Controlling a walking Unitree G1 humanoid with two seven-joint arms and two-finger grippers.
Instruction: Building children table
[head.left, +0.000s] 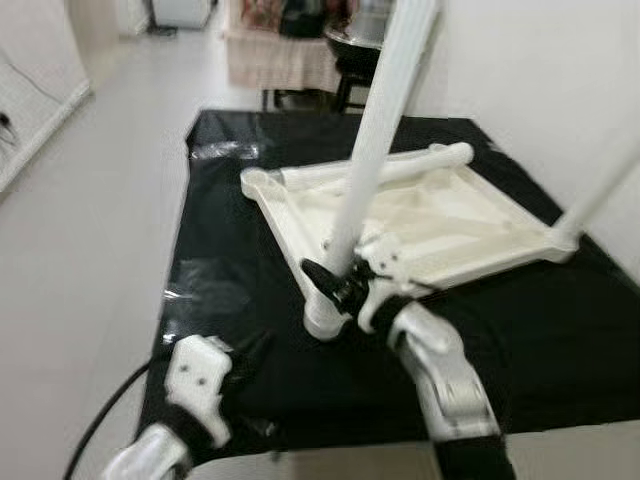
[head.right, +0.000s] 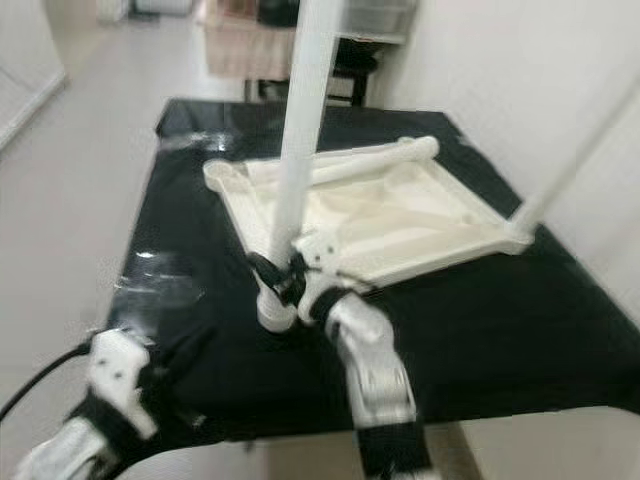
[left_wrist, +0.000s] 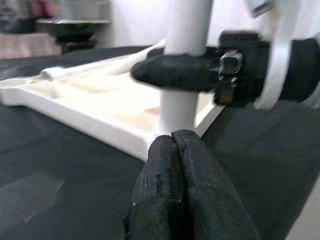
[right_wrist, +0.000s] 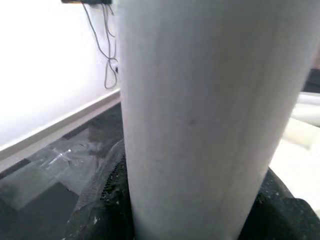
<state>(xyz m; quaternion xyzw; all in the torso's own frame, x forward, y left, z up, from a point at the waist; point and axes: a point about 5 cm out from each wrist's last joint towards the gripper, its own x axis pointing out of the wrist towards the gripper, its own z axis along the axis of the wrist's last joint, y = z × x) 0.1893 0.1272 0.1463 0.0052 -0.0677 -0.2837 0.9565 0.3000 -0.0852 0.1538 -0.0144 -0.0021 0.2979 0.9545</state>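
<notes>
Bright, even daylight; soft motion blur

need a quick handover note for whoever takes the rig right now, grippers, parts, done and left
Right gripper: shut on the near table leg, low down, just above the corner socket.
Left gripper: fingers shut, holding nothing, hanging at the near edge of the black mat.
Parts: the white tabletop lies upside down on the mat. Another leg stands in its right corner, and a third leg lies across the far side.
Done: two legs upright in corners; whether the held one is fully seated cannot be told.
Left: seat it, then fit the remaining legs.
</notes>
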